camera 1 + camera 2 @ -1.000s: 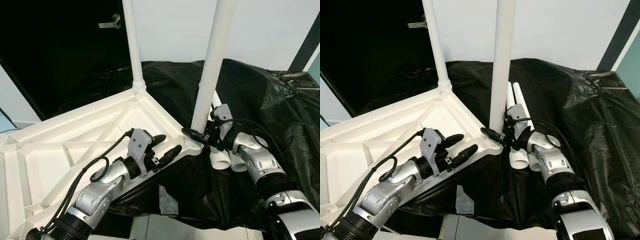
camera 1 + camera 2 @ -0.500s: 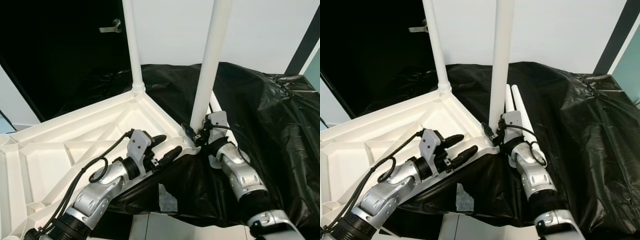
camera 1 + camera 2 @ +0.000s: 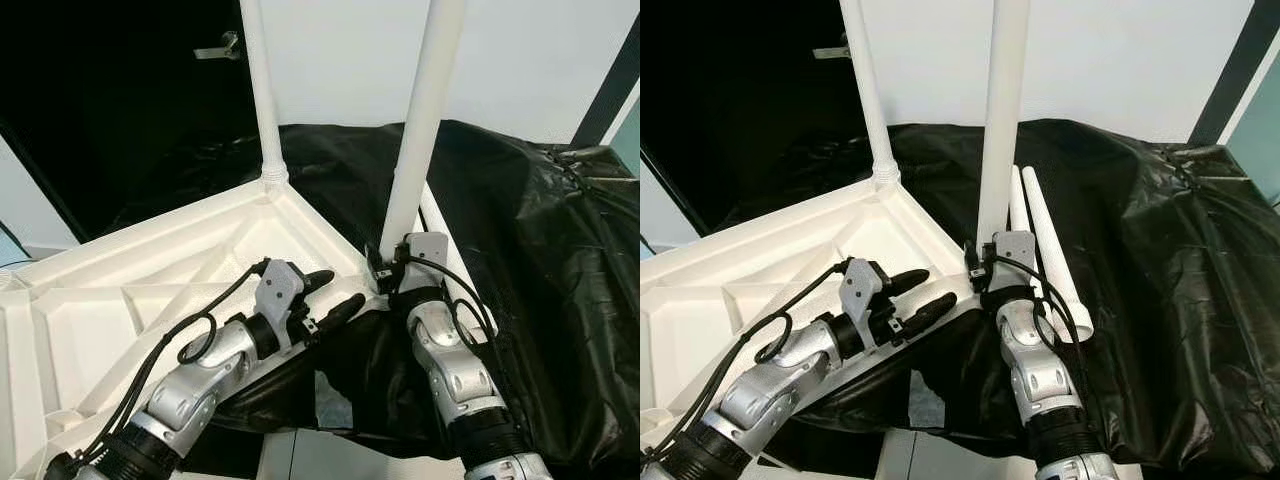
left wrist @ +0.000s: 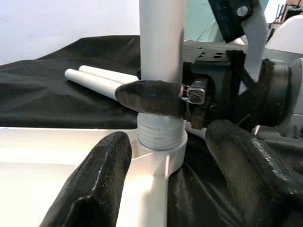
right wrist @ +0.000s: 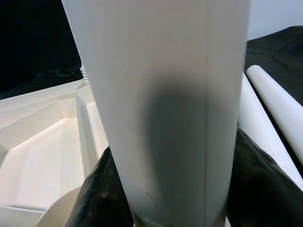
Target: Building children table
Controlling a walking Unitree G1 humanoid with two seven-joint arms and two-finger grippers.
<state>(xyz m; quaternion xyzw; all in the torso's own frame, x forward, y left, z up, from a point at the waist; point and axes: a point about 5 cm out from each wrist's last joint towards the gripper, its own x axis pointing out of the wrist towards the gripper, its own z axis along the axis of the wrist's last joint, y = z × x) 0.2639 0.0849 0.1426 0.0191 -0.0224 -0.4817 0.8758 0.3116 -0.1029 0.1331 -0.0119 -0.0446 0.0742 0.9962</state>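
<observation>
A white plastic table top [image 3: 150, 270] lies upside down. Two white legs stand upright in its corner sockets, a far leg [image 3: 258, 90] and a near leg [image 3: 420, 110]. My right gripper [image 3: 385, 268] is shut on the near leg just above its threaded socket [image 4: 160, 135]; the fingers [image 5: 104, 198] press both sides of the tube. My left gripper [image 3: 338, 292] hovers open over the table top's edge, a short way left of that socket, holding nothing. Two loose legs [image 3: 1050, 240] lie side by side on the black sheet behind the right arm.
A crumpled black plastic sheet [image 3: 530, 230] covers the surface to the right and behind. A dark doorway with a metal handle [image 3: 222, 47] is at the back left, next to a white wall. Pale floor [image 3: 330, 460] shows below the sheet's front edge.
My right forearm has swung in from the right and now reaches up from below, its gripper staying at the near leg's base. The loose legs are uncovered. The left arm has not moved.
</observation>
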